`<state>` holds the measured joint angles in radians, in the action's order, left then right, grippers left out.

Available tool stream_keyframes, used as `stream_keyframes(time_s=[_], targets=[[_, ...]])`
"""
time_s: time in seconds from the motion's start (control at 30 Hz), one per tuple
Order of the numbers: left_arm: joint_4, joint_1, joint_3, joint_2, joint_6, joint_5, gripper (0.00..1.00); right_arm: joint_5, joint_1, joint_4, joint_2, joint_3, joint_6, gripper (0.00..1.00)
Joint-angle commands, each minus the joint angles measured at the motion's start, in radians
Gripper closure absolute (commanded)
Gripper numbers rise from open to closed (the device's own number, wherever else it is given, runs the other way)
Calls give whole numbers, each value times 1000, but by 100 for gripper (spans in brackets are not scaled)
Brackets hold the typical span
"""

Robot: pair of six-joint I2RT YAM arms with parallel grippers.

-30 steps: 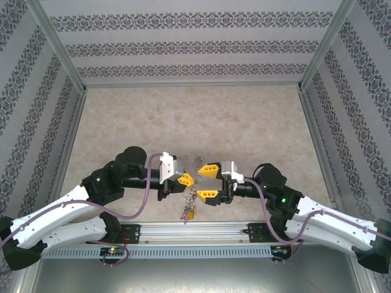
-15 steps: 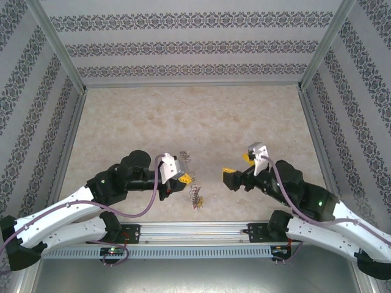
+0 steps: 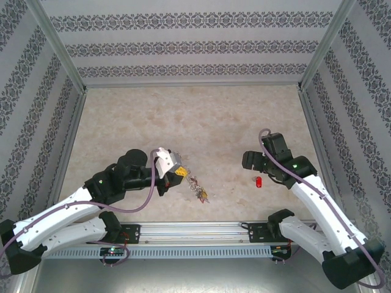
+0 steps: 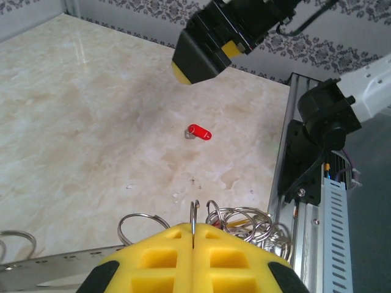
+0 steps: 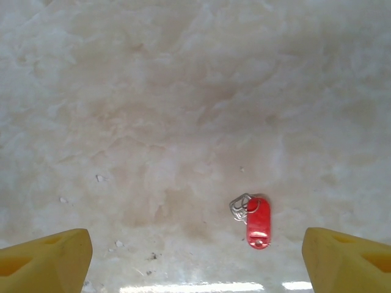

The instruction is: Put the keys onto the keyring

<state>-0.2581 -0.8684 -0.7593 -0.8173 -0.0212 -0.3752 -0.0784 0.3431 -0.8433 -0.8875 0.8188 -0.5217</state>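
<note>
I find the left gripper (image 4: 193,235) clamped on the keyring (image 4: 244,221), its rings trailing toward 4 o'clock. The right gripper (image 5: 195,256) hangs wide open above the red key (image 5: 257,222), which lies on the table (image 3: 201,116) at 3 o'clock from the keyring.

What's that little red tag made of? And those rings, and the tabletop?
Red tag: probably moulded plastic, smooth and slightly glossy, with an even solid colour.
Rings: thin silvery loops with bright glints, so likely metal wire.
Tabletop: beige with marble veining and a soft sheen. It could be real stone or a printed laminate; I can't tell.
</note>
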Motion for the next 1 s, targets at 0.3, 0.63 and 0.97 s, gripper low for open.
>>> stream_keyframes(time_s=[0.3,0.63,0.97], targets=[[215,139,54,-31,-148,-215,100,70,-93,292,-244,-190,-242,11],[291,163,83,-7,-181,-271,100,43,-95,417,-355,-222,-361,10],[316,175,91,-17,-197,-289,100,18,-98,406,-377,-256,-383,10]])
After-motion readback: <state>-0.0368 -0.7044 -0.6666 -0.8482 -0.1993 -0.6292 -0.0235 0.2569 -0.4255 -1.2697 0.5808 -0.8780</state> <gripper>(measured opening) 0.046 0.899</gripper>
